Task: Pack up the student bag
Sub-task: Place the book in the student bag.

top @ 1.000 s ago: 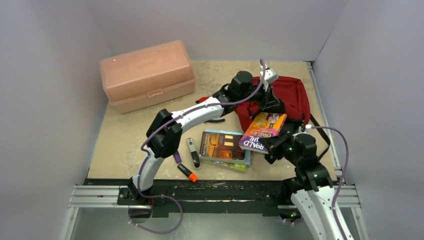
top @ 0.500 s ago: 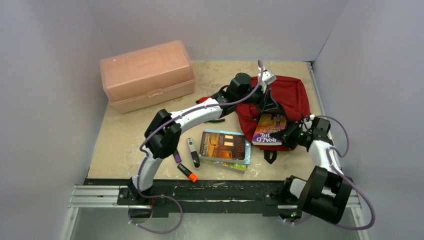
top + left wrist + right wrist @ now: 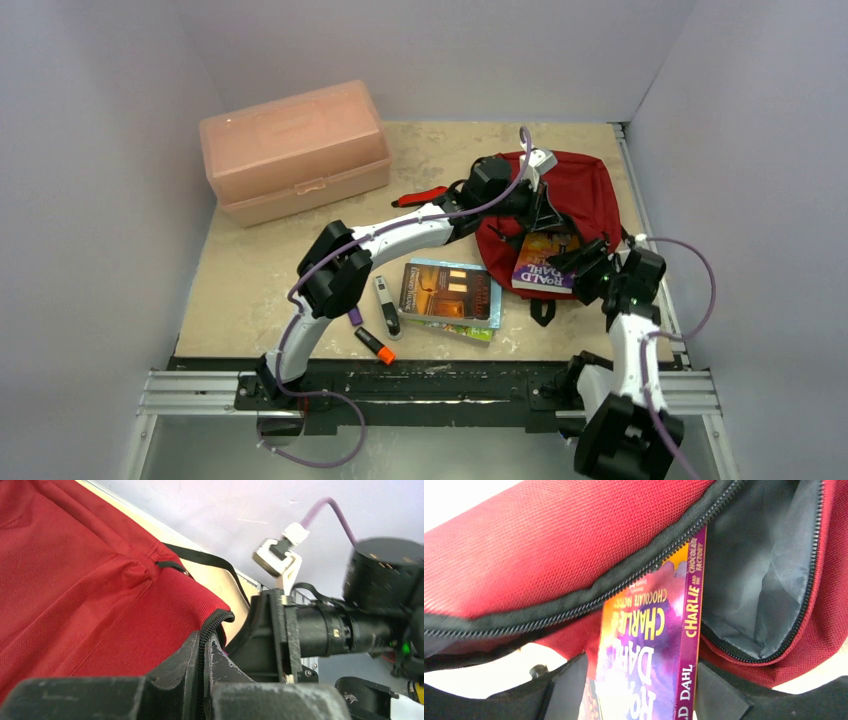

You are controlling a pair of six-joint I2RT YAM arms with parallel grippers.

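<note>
Since a second ago the right arm has swung in from the near side and carried the purple book (image 3: 545, 262) into the mouth of the backpack (image 3: 585, 190). The right gripper (image 3: 578, 262) has spread its jaws, which now stand apart on either side of the book's near end instead of pinching it. The wrist view shows the book part-way past the zipper, its far end inside the grey lining and its title end still outside. It looks let go but not yet seated, so a push further in probably comes next. The left gripper (image 3: 202, 650) is clamped on the zipper edge of the backpack, lifting it so the opening stays wide. The backpack lies at the far right of the table, and the raised flap sags close over the book's cover, which could catch it. More books (image 3: 448, 290) lie just left of the bag, with a few pens (image 3: 386, 305) nearer the edge. A pink box (image 3: 295, 150) sits well apart at the far left.
</note>
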